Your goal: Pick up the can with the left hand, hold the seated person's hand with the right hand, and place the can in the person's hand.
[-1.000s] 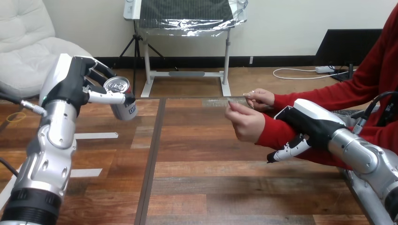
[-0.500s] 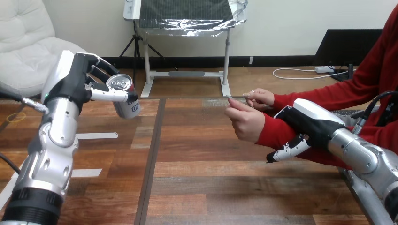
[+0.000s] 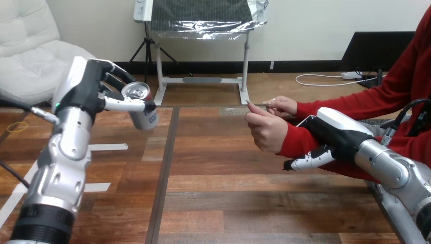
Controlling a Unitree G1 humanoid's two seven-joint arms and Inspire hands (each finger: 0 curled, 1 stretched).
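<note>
The left hand [image 3: 90,94] is raised above the table's left part on a bent silver forearm. Its black-and-white jointed fingers and thumb are curled round the can [image 3: 146,118], clamped on it. The can is a smooth metal cylinder with a shiny silver top. It is tilted so that the top faces the camera, and it is held in the air well apart from the person's hand [image 3: 267,131]. The right hand [image 3: 338,136], black with a glossy white shell, lies against the person's red sleeve [image 3: 296,145] just behind the wrist; whether it grips cannot be told. The person's hand is lifted, loosely cupped, over the table [image 3: 228,195] of dark, grained wooden planks.
</note>
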